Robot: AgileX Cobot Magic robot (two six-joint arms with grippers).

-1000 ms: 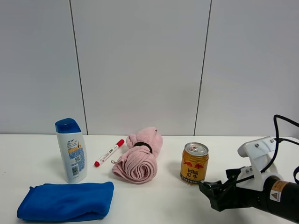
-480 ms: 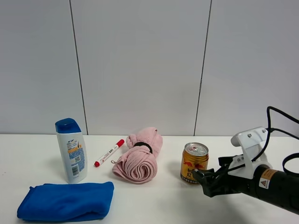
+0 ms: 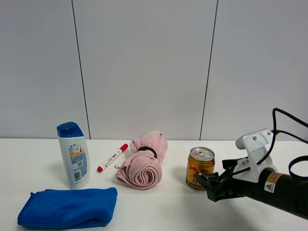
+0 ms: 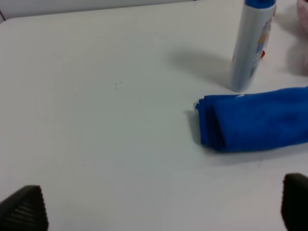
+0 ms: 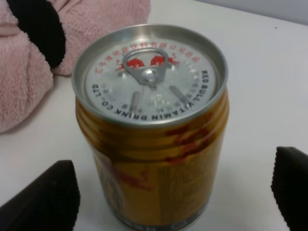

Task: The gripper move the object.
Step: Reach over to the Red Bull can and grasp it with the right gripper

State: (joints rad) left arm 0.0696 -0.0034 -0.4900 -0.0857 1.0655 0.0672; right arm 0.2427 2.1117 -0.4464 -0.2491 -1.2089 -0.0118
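One hand (image 3: 203, 183) open, straddling can (image 3: 200, 165), not touching.

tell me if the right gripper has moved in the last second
Yes. The right gripper has moved left, toward the gold Red Bull can, which stayed put.

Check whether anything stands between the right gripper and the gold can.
Nothing visible does. The open right gripper straddles the can, with one of its fingers on each side and only bare table in the gaps. The pink towel lies on the can's far side, clear of the gripper.
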